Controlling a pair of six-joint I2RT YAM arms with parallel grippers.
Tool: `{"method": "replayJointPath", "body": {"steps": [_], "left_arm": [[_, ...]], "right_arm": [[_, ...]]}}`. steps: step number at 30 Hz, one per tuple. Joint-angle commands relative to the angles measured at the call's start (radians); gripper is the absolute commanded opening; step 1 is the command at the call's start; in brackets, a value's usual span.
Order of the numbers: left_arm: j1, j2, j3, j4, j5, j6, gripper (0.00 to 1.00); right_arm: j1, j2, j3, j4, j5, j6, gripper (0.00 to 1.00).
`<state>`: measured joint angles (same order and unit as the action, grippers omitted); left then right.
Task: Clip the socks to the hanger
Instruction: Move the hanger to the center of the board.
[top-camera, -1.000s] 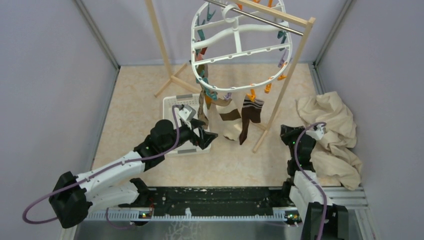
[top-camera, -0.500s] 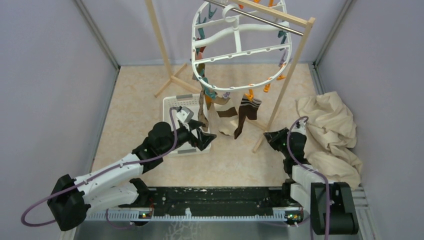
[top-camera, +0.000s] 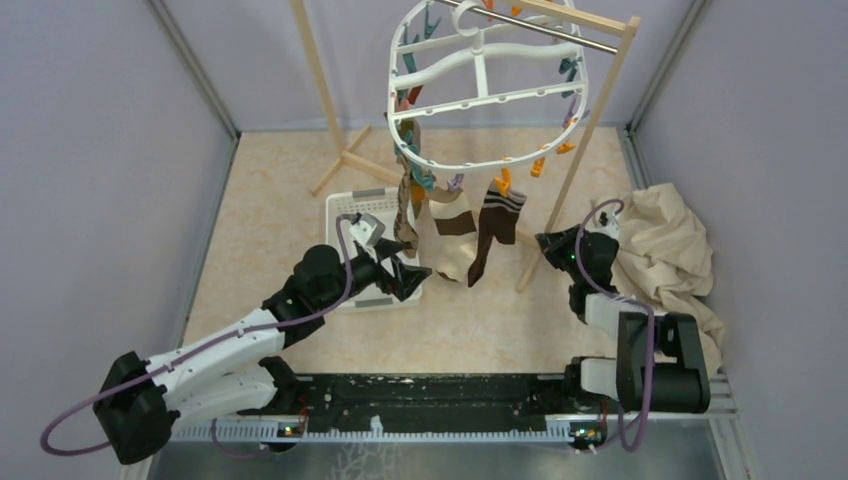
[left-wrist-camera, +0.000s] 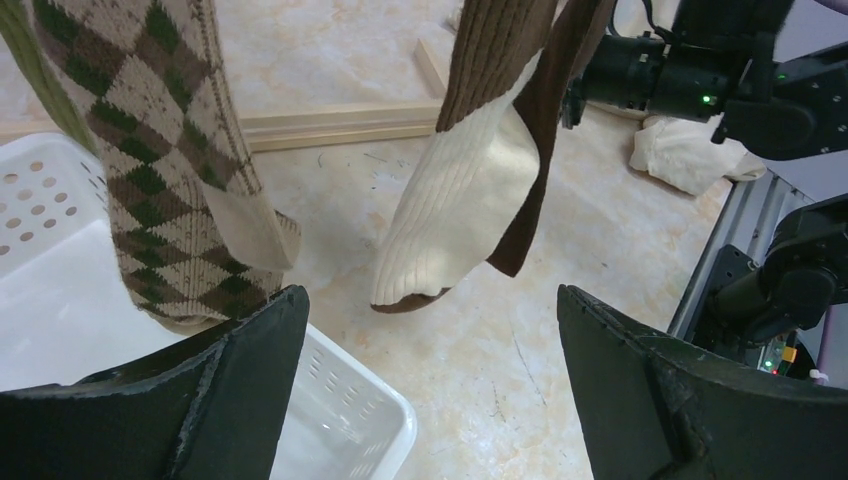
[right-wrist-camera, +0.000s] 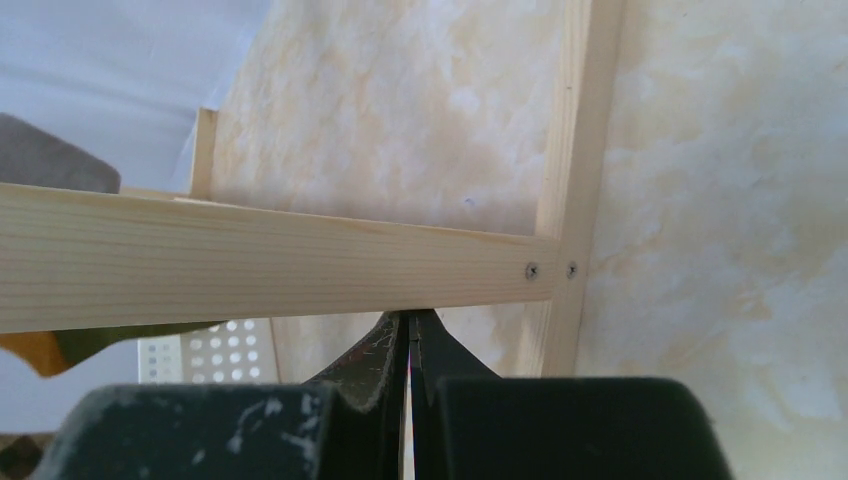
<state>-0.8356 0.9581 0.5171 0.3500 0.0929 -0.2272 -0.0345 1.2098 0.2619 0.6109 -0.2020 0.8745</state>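
left gripper (top-camera: 408, 266) gapes wide, empty, near the hanging socks (top-camera: 452, 236); right gripper (top-camera: 546, 243) is pinched closed, empty, at the wooden rack (top-camera: 570, 170).

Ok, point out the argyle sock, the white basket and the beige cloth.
argyle sock (left-wrist-camera: 165, 190), left wrist view, middle of its diamond-patterned leg.
white basket (left-wrist-camera: 40, 200), left wrist view, its perforated side wall.
beige cloth (top-camera: 665, 245), top external view, middle of the crumpled heap.
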Motion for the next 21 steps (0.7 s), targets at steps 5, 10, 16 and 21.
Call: {"method": "replayJointPath", "body": {"steps": [5,10,16,21], "left_arm": [[-0.004,-0.039,-0.014,0.015,-0.012,0.010,0.99],[-0.004,-0.030,-0.014,0.014,-0.015,0.012,0.99],[-0.004,-0.006,0.018,0.014,-0.068,0.004,0.99],[-0.004,0.010,0.037,0.035,-0.119,0.020,0.99]], "right_arm": [[-0.044,0.254,0.172,0.189,0.090,-0.007,0.00],[-0.068,0.422,0.269,0.275,0.104,0.022,0.00],[-0.070,0.486,0.392,0.230,0.165,-0.018,0.00],[-0.070,0.419,0.349,0.291,0.113,-0.007,0.30]]}}
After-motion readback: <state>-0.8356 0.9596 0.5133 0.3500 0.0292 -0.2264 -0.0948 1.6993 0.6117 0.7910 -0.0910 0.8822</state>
